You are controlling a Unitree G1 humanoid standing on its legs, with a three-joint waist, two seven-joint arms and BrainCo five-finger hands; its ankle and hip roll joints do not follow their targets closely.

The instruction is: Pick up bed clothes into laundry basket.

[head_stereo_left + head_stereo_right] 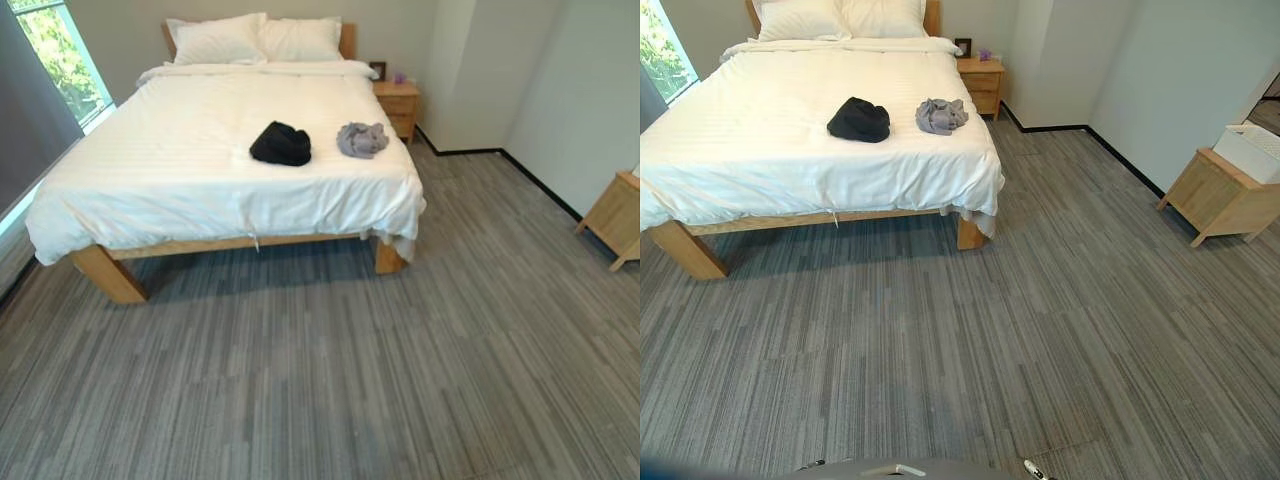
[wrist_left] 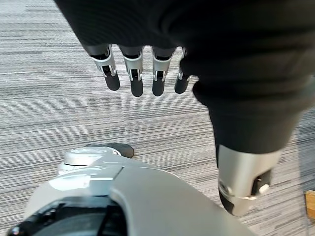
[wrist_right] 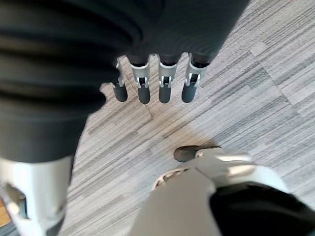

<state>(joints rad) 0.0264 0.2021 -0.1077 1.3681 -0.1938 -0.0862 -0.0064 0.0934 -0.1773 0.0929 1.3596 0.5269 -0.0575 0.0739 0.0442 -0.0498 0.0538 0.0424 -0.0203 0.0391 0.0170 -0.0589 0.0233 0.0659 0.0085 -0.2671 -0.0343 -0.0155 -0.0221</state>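
Observation:
A black garment (image 1: 280,144) lies bundled on the white bed (image 1: 170,170), near its right foot end. A crumpled grey garment (image 1: 361,139) lies just to its right, close to the bed's right edge. Both sit some way ahead of me across the grey floor. My left hand (image 2: 142,73) hangs over the carpet with straight fingers and holds nothing. My right hand (image 3: 157,83) hangs the same way, fingers straight and bare.
A wooden nightstand (image 1: 398,105) stands right of the bed's head. Another low wooden cabinet (image 1: 1220,195) with a white box (image 1: 1252,150) on it stands against the right wall. Two pillows (image 1: 255,40) lie at the headboard. A window (image 1: 55,55) is at the left.

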